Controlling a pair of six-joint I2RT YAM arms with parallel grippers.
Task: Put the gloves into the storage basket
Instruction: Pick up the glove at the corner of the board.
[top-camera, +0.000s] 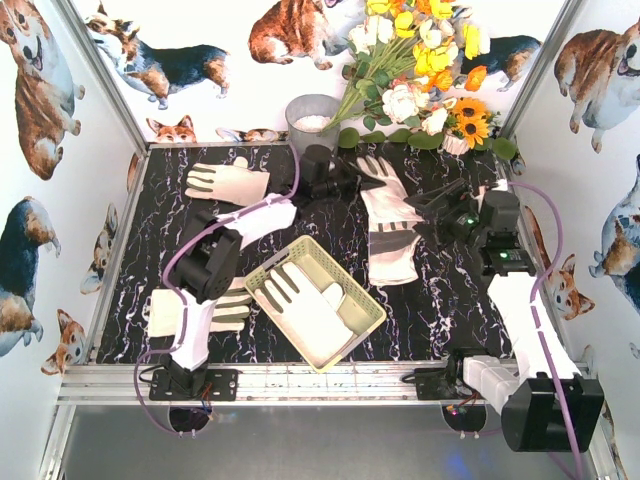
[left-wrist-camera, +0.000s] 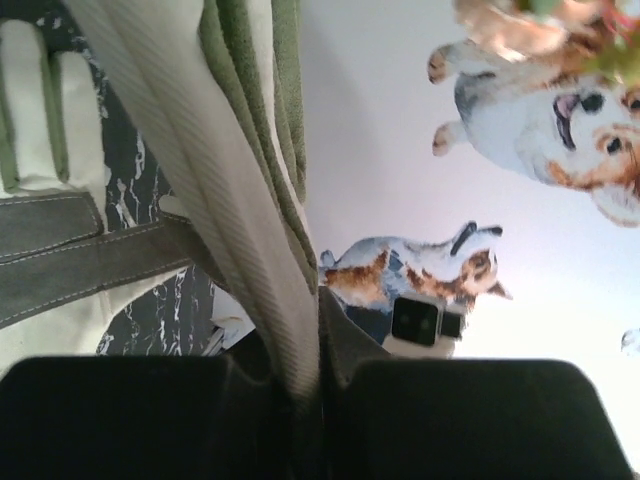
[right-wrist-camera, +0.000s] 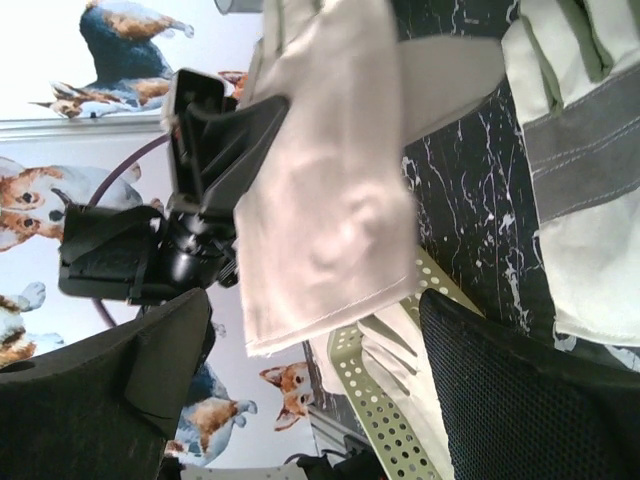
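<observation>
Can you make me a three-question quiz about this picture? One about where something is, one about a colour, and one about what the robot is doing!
1. Where is the grey bucket?
A. inside the basket
B. at the back, beside the flowers
C. at the front edge, between the arms

2. What colour is the basket?
A. bright red
B. dark blue
C. pale yellow-green

3. What is the left claw doing?
A. pinching a glove
B. standing wide open, empty
C. holding the bucket

Answers:
1. B, as the top view shows the bucket against the back wall, right next to the flower stems.
2. C, as its slotted sides look pale yellow-green from above.
3. A, as the left wrist view shows glove fabric squeezed between the shut fingers.
</observation>
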